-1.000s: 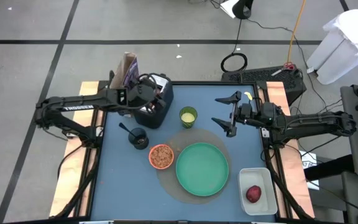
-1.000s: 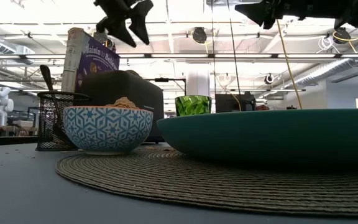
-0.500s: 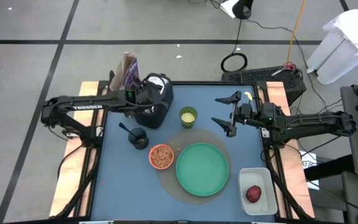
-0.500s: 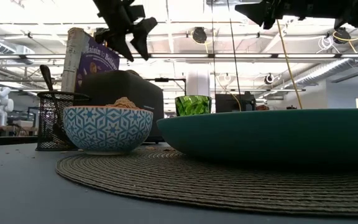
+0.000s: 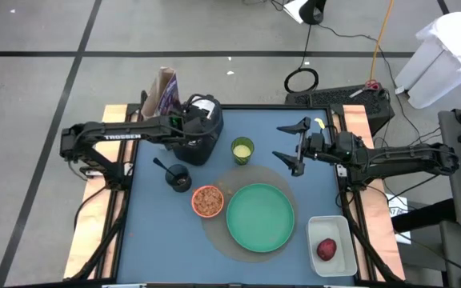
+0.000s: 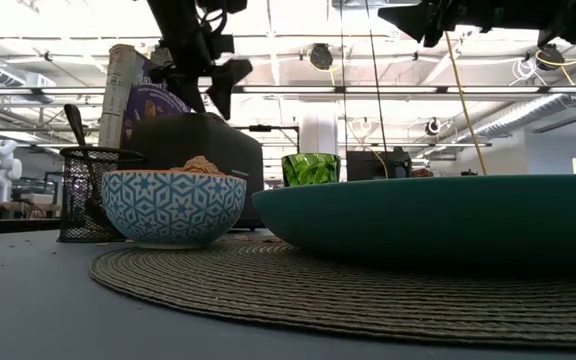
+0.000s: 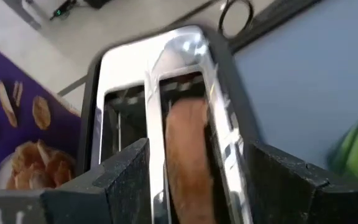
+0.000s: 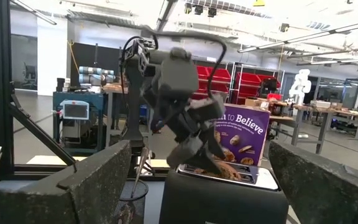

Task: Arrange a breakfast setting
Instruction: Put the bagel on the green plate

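Observation:
A brown bagel [image 7: 188, 146] stands in a slot of the black toaster [image 5: 202, 138] at the far left. My left gripper [image 7: 197, 186] hovers open just above it, slanting down, one finger on either side of that slot. The purple cereal box [image 5: 167, 93] stands behind the toaster. A green plate [image 5: 261, 218] and a small bowl [image 5: 207, 201] sit on a round woven mat. A spoon stands in a black mesh cup [image 5: 179, 177]. A dark-red fruit [image 5: 326, 249] lies in a white tub. My right gripper [image 5: 293, 149] waits open, high at the right.
A green glass [image 5: 242, 150] stands to the right of the toaster, at the mat's far edge. The white tub [image 5: 332, 260] sits at the near right corner. Bare blue table shows at the near left and the far right.
My left gripper has come down toward the toaster's top and tipped further downward, shifting a little toward the table's near edge. Its fingers have stayed open. Nothing on the table has moved.

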Controlling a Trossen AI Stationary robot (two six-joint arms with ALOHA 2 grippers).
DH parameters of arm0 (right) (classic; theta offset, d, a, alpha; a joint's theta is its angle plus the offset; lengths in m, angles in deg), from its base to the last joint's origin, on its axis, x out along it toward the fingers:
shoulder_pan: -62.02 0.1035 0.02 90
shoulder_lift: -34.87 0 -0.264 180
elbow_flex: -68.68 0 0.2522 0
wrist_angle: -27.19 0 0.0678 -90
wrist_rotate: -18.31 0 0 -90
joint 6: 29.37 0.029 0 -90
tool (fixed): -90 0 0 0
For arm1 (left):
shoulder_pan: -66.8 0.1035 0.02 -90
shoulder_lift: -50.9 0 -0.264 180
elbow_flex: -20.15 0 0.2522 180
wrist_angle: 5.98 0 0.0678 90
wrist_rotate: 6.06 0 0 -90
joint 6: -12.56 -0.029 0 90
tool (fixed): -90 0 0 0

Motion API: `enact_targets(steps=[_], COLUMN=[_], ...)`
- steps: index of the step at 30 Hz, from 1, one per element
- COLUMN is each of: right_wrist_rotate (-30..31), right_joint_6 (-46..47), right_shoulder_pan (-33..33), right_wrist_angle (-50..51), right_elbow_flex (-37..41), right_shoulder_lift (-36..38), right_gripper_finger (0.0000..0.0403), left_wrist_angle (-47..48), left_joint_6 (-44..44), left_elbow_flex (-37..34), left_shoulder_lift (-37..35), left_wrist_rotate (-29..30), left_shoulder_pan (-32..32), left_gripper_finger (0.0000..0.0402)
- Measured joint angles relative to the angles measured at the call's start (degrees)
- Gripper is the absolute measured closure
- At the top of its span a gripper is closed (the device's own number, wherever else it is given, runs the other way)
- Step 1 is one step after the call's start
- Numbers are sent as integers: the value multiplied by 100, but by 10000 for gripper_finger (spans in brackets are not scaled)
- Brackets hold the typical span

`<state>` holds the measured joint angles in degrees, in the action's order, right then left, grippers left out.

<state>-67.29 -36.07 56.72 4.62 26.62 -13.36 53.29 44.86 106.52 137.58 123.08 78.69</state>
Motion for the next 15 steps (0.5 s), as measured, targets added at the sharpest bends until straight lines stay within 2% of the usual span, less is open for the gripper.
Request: enact_targets(steps=[9,15], right_wrist_rotate=[0,0], right_joint_6=[0,1], right_shoulder_pan=[0,1], right_wrist_angle=[4,4], right_elbow_flex=[0,0], right_shoulder_lift=[2,2], right_gripper_finger=[28,28], left_wrist_angle=[86,86], left_joint_6=[277,270], left_elbow_flex=[6,3], left_shoulder_lift=[114,115], left_wrist_rotate=[-7,-24], left_shoulder_pan=[100,104], left_gripper_finger=[143,193])
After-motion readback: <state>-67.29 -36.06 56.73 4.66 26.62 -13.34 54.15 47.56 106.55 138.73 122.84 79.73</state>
